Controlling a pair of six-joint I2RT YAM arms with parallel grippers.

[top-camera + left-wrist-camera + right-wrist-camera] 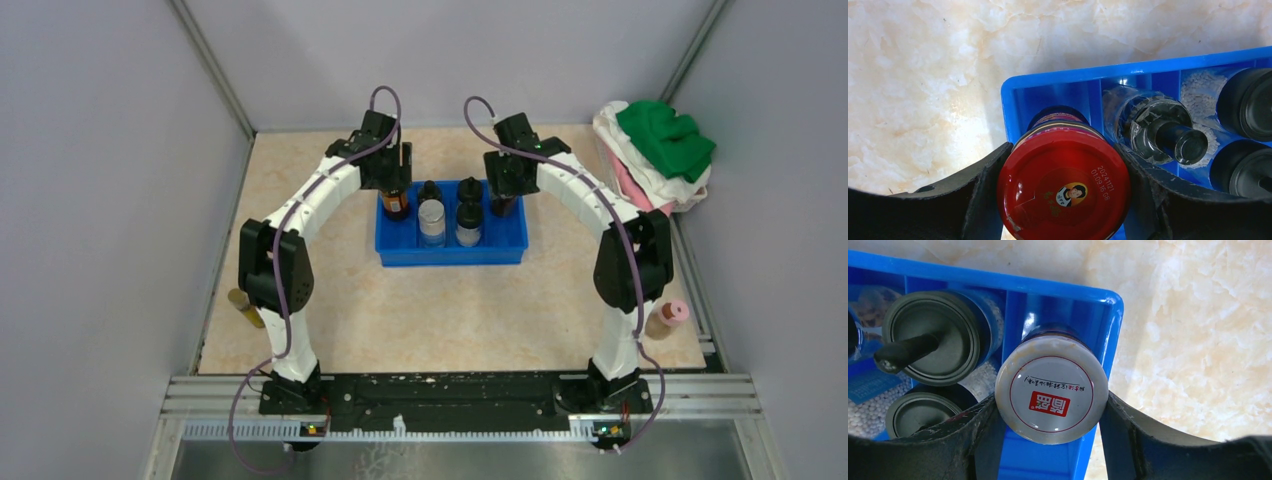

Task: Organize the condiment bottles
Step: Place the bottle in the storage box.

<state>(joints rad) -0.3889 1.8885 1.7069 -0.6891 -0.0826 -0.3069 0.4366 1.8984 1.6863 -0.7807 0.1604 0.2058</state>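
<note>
The blue tray (pixel 450 252) sits mid-table with several condiment bottles standing in it. My left gripper (pixel 393 178) is shut on a dark jar's red cap (pixel 1063 187), fingers (pixel 983 195) pressed to both sides, in the tray's left end compartment. My right gripper (pixel 503 182) is shut on a dark jar's white cap (pixel 1052 390) in the tray's right end. Between them stand clear black-capped grinder bottles (pixel 432 215) (pixel 468 218). A yellowish bottle (pixel 243 306) lies at the table's left edge. A pink-capped bottle (pixel 668 318) stands at the right edge.
A heap of green, white and pink cloths (pixel 660 150) lies at the back right corner. Grey walls close the table on three sides. A metal rail (pixel 460 395) with both arm bases runs along the near edge.
</note>
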